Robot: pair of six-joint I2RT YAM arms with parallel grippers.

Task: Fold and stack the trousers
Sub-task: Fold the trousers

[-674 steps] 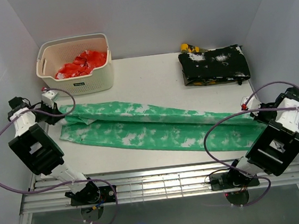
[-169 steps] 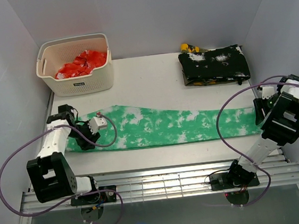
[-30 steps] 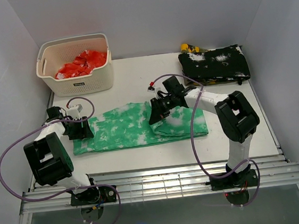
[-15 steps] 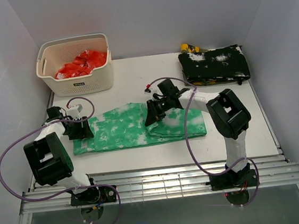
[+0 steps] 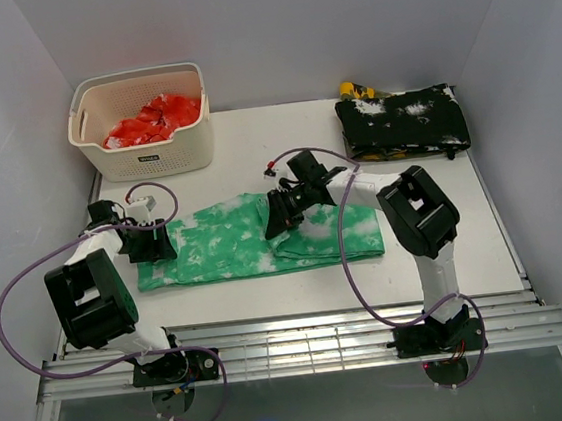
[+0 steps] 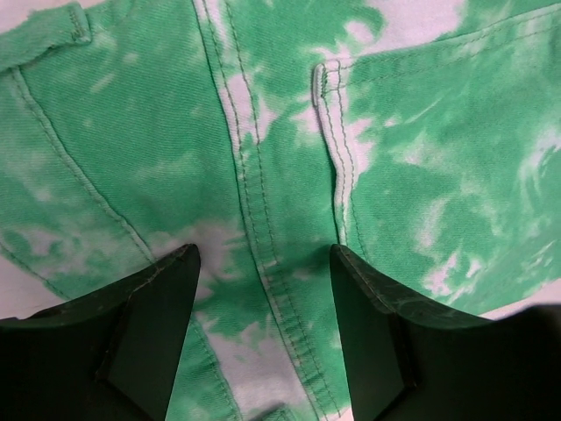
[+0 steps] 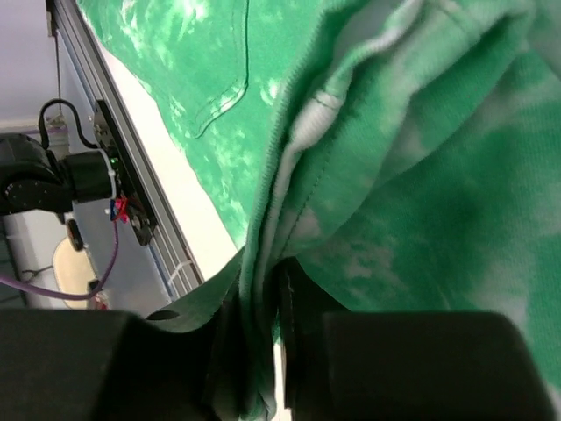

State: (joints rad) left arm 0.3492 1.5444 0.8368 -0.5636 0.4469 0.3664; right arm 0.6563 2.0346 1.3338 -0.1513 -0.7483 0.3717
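Observation:
The green, white-blotched trousers [image 5: 234, 246] lie folded on the table, the leg half doubled back over the right part. My left gripper [image 5: 154, 246] rests on their left end. In the left wrist view it [image 6: 263, 254] is open, a finger either side of the seat seam [image 6: 254, 175], gripping nothing. My right gripper [image 5: 274, 219] is low over the middle of the trousers at the edge of the doubled-back layer. In the right wrist view the hem [image 7: 263, 219] runs between its jaws [image 7: 260, 289], which stand narrowly apart, a thin gap beside the cloth.
A cream basket [image 5: 145, 159] with red cloth [image 5: 151, 119] stands at the back left. A black, white-speckled folded garment [image 5: 402, 122] lies at the back right, a yellow item [image 5: 354, 89] behind it. A metal rail [image 5: 295, 340] runs along the near table edge.
My right gripper carried the leg ends far to the left over the trousers, and its jaws have parted slightly. The left gripper has moved across and down.

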